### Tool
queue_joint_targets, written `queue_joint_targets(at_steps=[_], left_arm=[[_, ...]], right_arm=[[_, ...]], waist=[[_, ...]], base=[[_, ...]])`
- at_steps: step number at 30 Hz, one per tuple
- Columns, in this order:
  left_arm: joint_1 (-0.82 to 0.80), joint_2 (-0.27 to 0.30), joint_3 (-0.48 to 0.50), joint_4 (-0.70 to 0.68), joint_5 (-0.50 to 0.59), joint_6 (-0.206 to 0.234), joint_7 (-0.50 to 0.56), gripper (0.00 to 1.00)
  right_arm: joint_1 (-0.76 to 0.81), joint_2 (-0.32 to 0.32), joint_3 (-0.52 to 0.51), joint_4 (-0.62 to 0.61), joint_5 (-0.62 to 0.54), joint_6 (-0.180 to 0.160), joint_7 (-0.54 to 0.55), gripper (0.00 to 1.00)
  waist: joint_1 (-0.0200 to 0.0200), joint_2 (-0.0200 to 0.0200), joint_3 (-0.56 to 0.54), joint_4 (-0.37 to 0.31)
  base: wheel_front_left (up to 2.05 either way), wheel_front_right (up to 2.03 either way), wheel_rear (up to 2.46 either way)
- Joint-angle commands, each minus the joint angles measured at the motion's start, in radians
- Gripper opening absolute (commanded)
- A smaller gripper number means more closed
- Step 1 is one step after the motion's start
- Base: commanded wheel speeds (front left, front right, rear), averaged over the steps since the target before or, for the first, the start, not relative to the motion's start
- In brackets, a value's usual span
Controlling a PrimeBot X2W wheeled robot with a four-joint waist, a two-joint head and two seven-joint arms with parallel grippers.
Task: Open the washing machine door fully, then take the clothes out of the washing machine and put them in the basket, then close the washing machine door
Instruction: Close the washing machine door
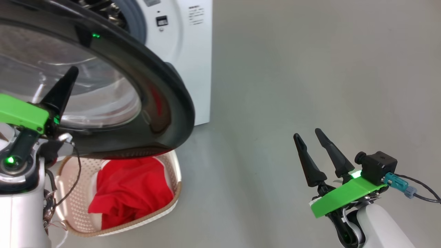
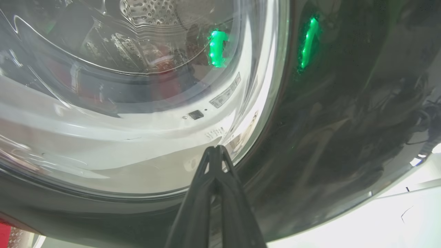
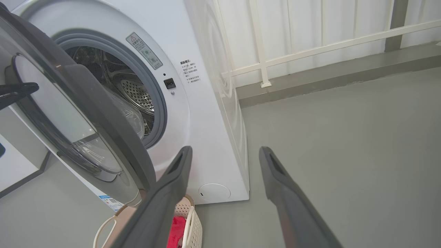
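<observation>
There is one washing machine (image 1: 187,69), white, and everything here is placed from it. Its one door (image 1: 165,103) stands swung partway out from the front, so the steel drum (image 3: 136,93) shows behind it. One basket (image 1: 176,162) sits on the floor in front of the washing machine, under the lower edge of the door. The clothes (image 1: 134,193) lie in the basket as a single red heap; how many garments are in it cannot be told. Two grippers are in view. The left gripper (image 2: 217,151) is in front of the washing machine, its two fingers clenched together on nothing. The tips are close against the door's outer face at the edge of the glass, and whether they touch is not clear. The right gripper (image 1: 306,133) hangs over the grey floor (image 1: 310,69), well apart from the washing machine on its right, its two fingers spread and empty.
</observation>
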Motion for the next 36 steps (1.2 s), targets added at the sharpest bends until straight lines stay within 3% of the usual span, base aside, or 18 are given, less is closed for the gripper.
queue_joint_targets(at_steps=[1,2,3,20,36], left_arm=[[-0.001,0.043,0.022,-0.033,0.017,-0.023,-0.009,0.29],[0.004,0.046,0.018,-0.036,0.024,-0.028,-0.012,0.72],[0.009,0.048,0.015,-0.039,0.030,-0.033,-0.014,1.00],[0.139,0.113,-0.026,-0.153,0.242,-0.153,-0.188,1.00],[0.335,0.100,-0.010,-0.238,0.379,-0.202,-0.399,1.00]], right_arm=[[-0.020,-0.006,0.019,-0.020,-0.006,0.002,-0.012,1.00],[-0.020,-0.008,0.019,-0.020,-0.006,0.002,-0.012,1.00],[-0.020,-0.009,0.018,-0.020,-0.006,0.002,-0.012,1.00],[-0.018,-0.030,0.010,-0.019,-0.008,0.002,-0.012,1.00],[-0.011,-0.045,0.007,-0.014,-0.003,0.002,-0.012,1.00]], waist=[[0.0000,-0.0001,-0.008,0.029],[0.0000,-0.0001,-0.008,0.037],[0.0000,-0.0001,-0.009,0.045],[0.0000,-0.0001,-0.033,0.139],[0.0000,-0.0001,-0.064,0.200]], base=[[0.00,0.00,0.00],[0.00,0.00,0.00],[0.00,0.00,0.00],[0.00,0.00,0.00],[0.00,0.00,0.00]])
